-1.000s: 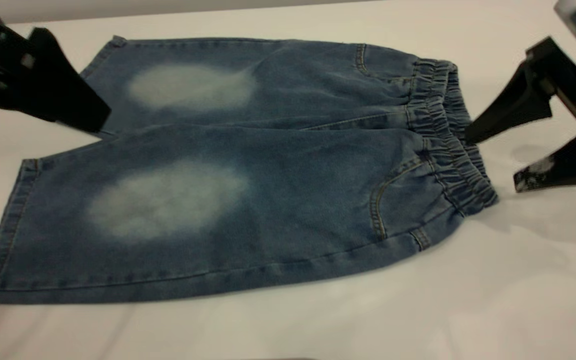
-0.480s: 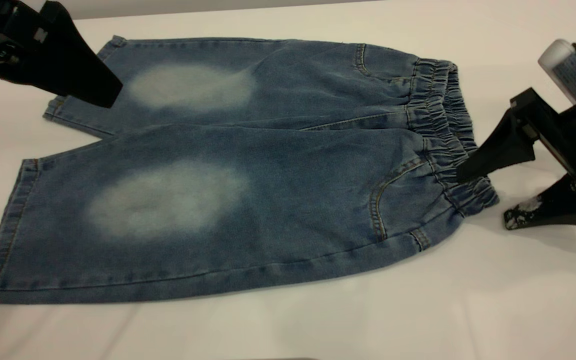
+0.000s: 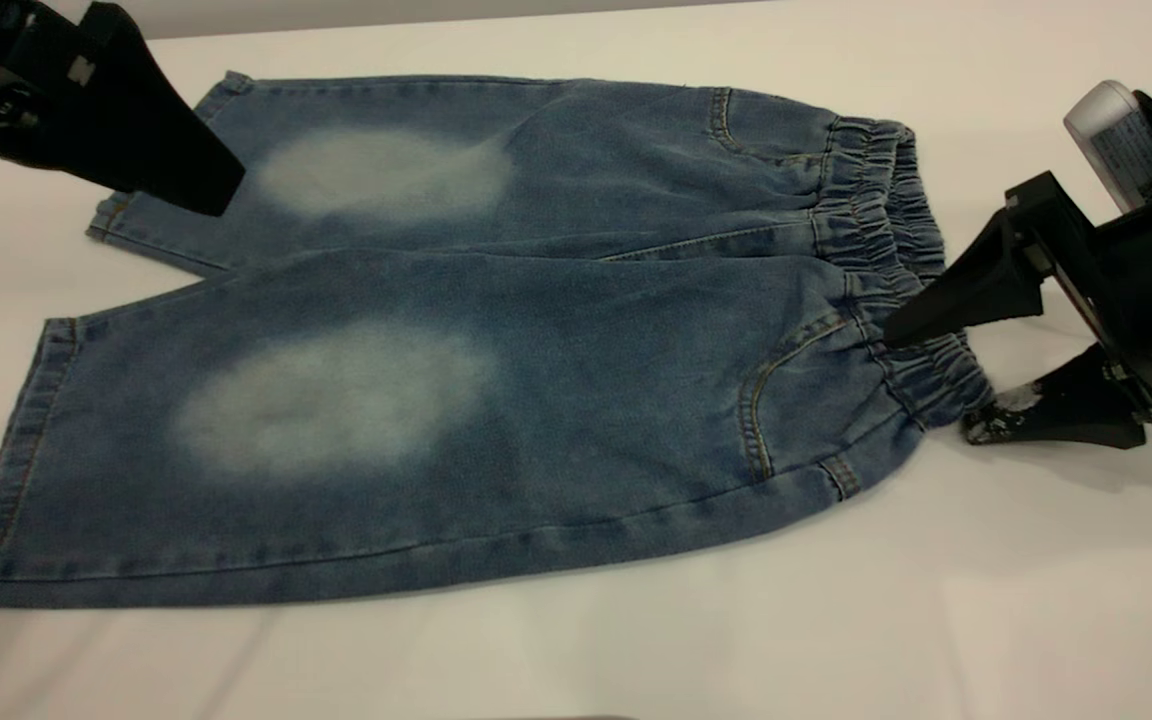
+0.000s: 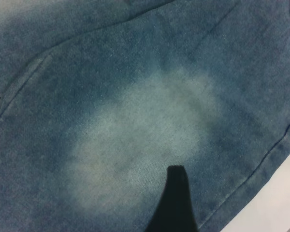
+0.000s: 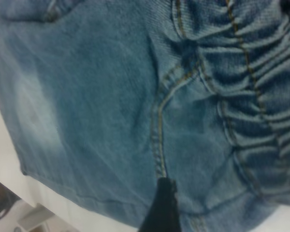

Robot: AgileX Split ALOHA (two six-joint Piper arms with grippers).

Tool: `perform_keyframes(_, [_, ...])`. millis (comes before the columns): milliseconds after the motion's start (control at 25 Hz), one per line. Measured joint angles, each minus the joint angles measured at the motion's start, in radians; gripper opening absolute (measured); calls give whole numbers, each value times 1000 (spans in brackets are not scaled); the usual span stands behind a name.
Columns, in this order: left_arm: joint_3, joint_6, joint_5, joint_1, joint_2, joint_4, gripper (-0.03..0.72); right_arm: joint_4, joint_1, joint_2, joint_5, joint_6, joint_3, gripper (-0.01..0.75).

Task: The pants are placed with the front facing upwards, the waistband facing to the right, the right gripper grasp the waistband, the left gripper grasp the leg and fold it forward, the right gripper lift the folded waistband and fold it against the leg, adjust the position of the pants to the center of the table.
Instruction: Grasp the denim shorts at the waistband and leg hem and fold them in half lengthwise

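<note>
Slide right gripper [image 3: 936,385], fingers spread around waistband [image 3: 901,300] at 3 o'clock, deeper before pinching; hold left gripper [image 3: 191,175], finger state unclear, above 10 o'clock leg of pants [image 3: 496,400].

The right gripper [image 3: 931,385] reaches in low from the right with its two pointed jaws spread apart, one above the other. The left gripper [image 3: 206,185] hangs at the far left, angled downward; only one broad jaw shows, so its opening is unclear.
</note>
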Motion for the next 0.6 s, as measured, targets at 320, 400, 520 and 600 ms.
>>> perform_keyframes(320, [0,0,0,0,0,0,578,119,-3,42,66,-179,-2,587])
perform_keyframes(400, [0,0,0,0,0,0,578,141,-3,42,71,-205,-2,584])
perform_keyframes(520, [0,0,0,0,0,0,578,142,-3,42,72,-203,-2,567])
perform_keyframes(600, [0,0,0,0,0,0,578,121,-3,42,66,-182,-2,547])
